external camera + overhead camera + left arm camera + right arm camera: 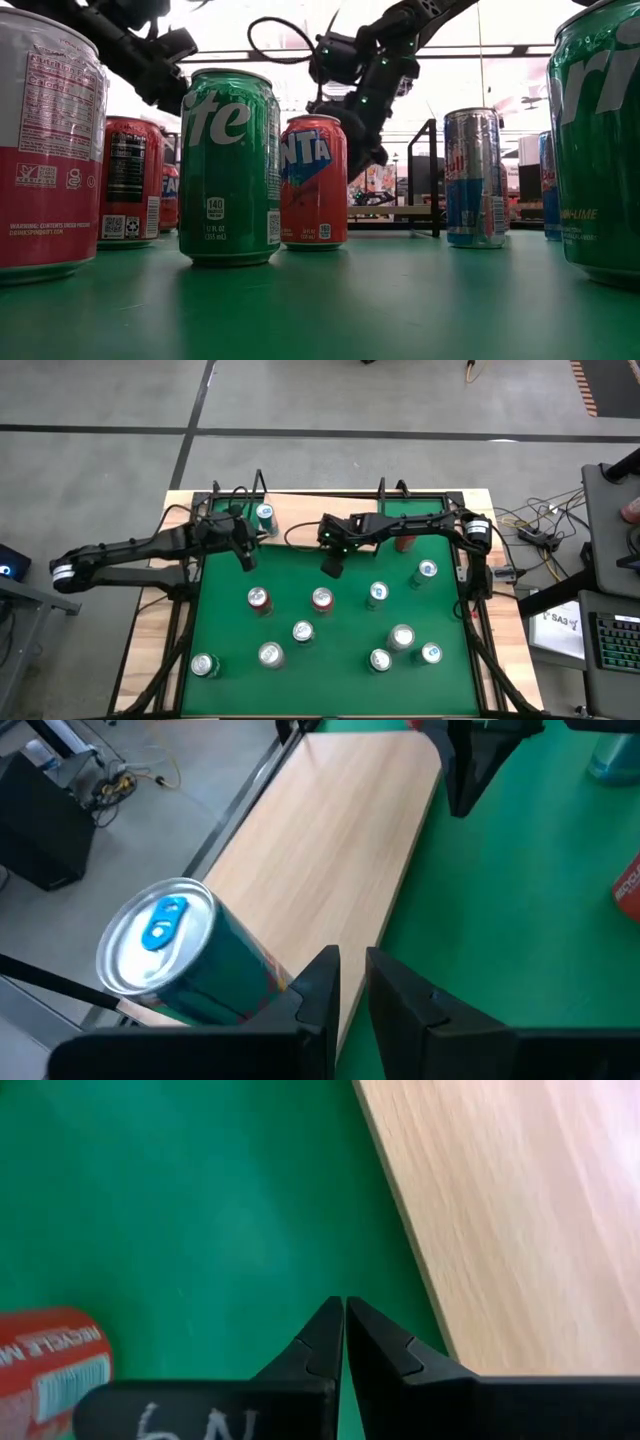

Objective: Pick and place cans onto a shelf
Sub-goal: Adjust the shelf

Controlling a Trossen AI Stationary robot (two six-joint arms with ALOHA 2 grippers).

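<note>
I see one can standing on the shelf at the frame's upper left; eleven cans are scattered over the worktop below it.

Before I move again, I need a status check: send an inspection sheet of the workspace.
Surface: green table, nothing spilled.
Job's things: one can standing on the shelf; about ten cans upright on the green.
Clutter: nothing seen.
Grippers: left gripper beside the shelved can, jaws nearly closed, empty; right gripper above the green by the shelf edge, jaws shut, empty.
Cables: loose bundle on the floor right of the table.
Surroundings: keyboard on a side desk.
</note>
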